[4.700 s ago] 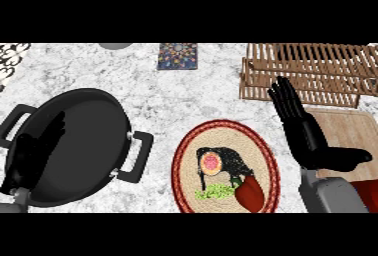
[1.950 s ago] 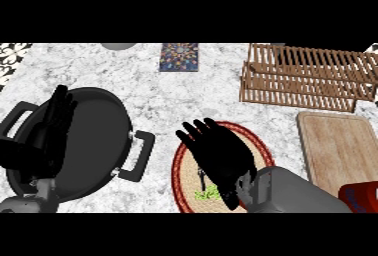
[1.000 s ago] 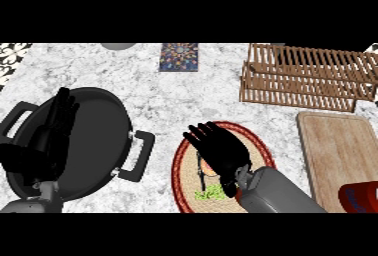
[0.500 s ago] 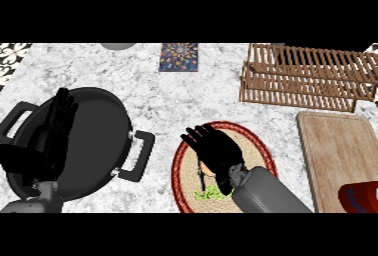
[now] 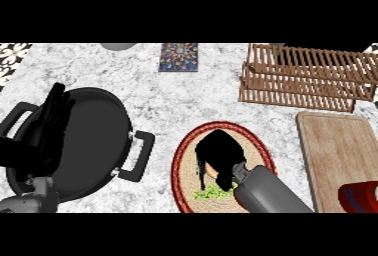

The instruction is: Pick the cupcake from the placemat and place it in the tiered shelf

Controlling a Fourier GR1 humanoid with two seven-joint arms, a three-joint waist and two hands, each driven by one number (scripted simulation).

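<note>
I cannot see the cupcake itself: my right hand (image 5: 221, 156) sits low over the middle of the round placemat (image 5: 180, 172), covering that spot, and I cannot tell whether it has closed on anything. A green leafy scrap (image 5: 214, 191) shows on the mat just below the hand. The tiered shelf (image 5: 306, 75) stands well apart, at the far right of the counter, with a wooden board (image 5: 336, 155) nearer me. My left hand (image 5: 55, 117) rests open, fingers straight, over the black pan (image 5: 96, 142) at the left.
</note>
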